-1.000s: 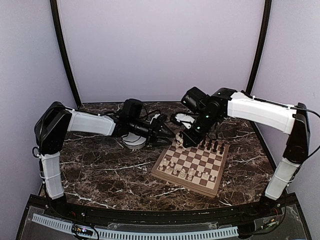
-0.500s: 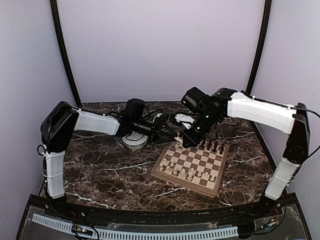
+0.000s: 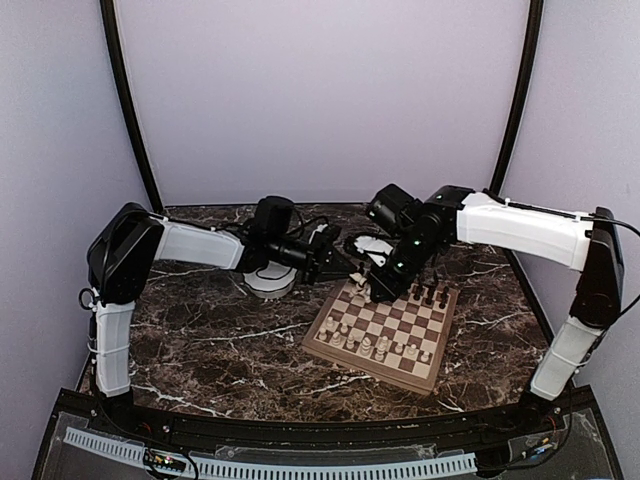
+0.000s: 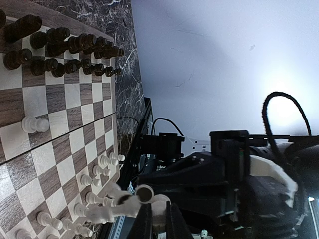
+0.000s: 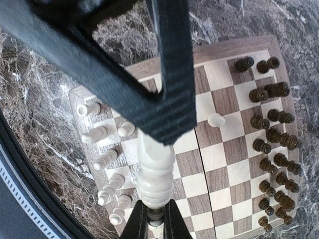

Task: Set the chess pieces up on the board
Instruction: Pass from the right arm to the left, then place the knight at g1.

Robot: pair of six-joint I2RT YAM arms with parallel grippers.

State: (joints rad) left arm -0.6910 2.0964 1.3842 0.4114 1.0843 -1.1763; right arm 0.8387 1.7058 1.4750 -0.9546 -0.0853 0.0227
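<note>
The board [image 3: 331, 352] lies right of centre, with dark pieces [image 3: 428, 294] along its far-right rows and pale pieces [image 3: 372, 345] along its near rows. One pale pawn [image 5: 216, 119] stands alone mid-board. My two grippers meet above the board's far left corner. My right gripper [image 5: 154, 213] is shut on the base of a tall pale piece [image 5: 155, 169], and the piece's top reaches my left gripper's black fingers [image 5: 172, 74]. My left gripper [image 4: 158, 213] is shut on a pale piece [image 4: 160, 206]. I cannot tell whether it is the same one.
A white scalloped bowl [image 3: 270, 284] sits on the marble table [image 3: 220, 340] left of the board, under my left arm. Black frame posts stand at the back corners, and a cable rail runs along the near edge.
My left gripper has moved slightly right. My right gripper has shifted slightly right and down over the board's far corner.
</note>
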